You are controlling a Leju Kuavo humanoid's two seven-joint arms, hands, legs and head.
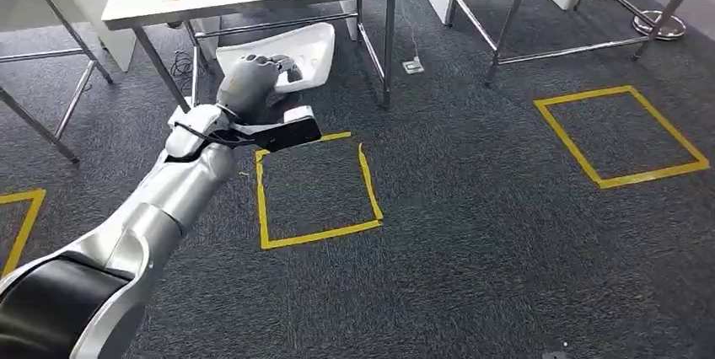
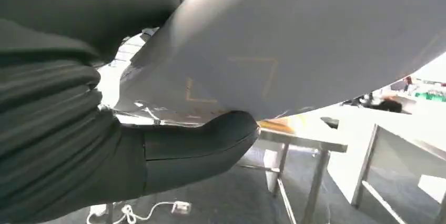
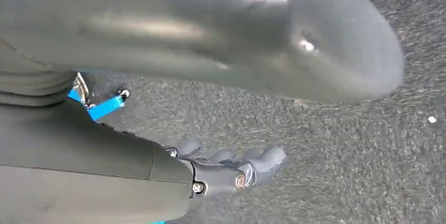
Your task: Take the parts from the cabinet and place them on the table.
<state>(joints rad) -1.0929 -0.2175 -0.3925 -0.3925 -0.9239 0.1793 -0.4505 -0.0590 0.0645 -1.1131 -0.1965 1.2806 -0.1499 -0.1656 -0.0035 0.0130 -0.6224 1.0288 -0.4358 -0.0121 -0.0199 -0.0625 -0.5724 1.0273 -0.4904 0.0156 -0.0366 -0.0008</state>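
Up close, left hand (image 1: 249,81) grips white part (image 1: 295,54) (thumb (image 2: 210,140) beneath).

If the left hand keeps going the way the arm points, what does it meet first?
Probably the steel table: the left hand, holding the white part, points at its near edge and lower frame. Depth is unclear, so the part may arrive first.

no readable text, label, brand, number or sign anywhere in these views
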